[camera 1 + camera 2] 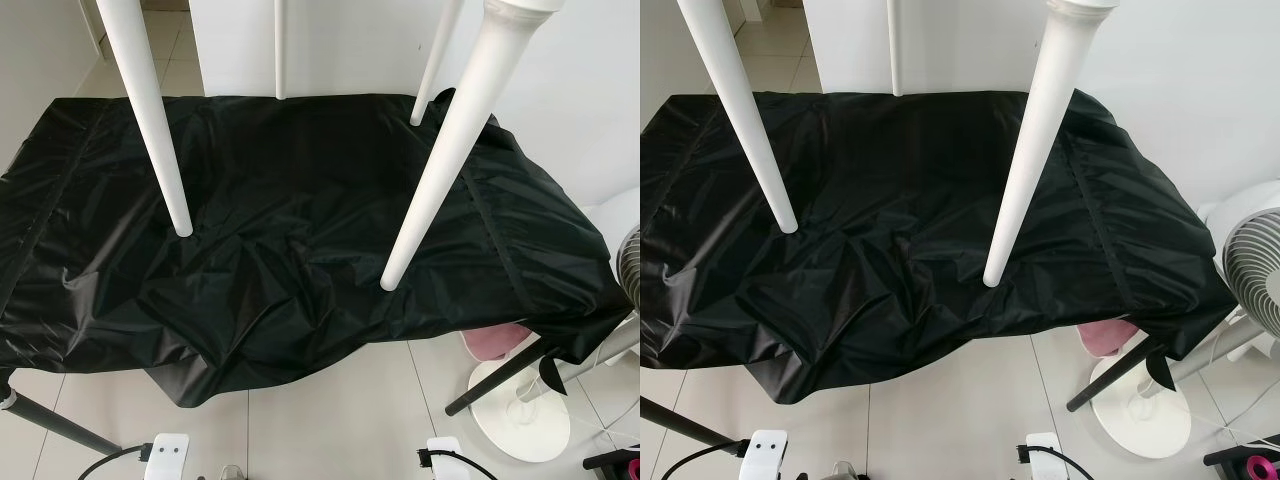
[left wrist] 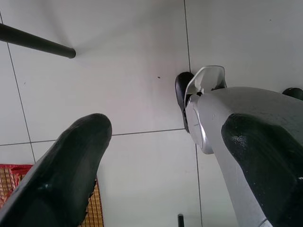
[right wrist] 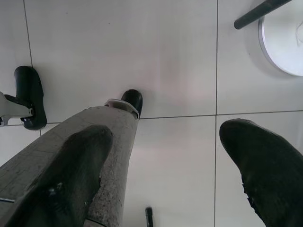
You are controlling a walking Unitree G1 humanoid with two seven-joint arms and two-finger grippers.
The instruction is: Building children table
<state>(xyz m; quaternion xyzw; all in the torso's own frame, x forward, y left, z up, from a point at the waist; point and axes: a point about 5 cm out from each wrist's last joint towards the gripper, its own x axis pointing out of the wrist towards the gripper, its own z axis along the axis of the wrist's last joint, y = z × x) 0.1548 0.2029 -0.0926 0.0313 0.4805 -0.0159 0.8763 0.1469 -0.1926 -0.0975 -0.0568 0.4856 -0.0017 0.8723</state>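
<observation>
A white children table stands on a surface draped with black cloth. I look out from under its top, and its tapered legs rest on the cloth. The near left leg and the near right leg are closest. Two far legs stand by the cloth's back edge. Both arms hang at my sides over the floor tiles. My left gripper is open with nothing between its fingers. My right gripper is open too, its fingers spread over bare tile.
A standing fan with a round white base and head stands at the right. A pink object peeks from under the cloth. The draped surface's black legs stand on the floor at both sides. A white wall rises behind.
</observation>
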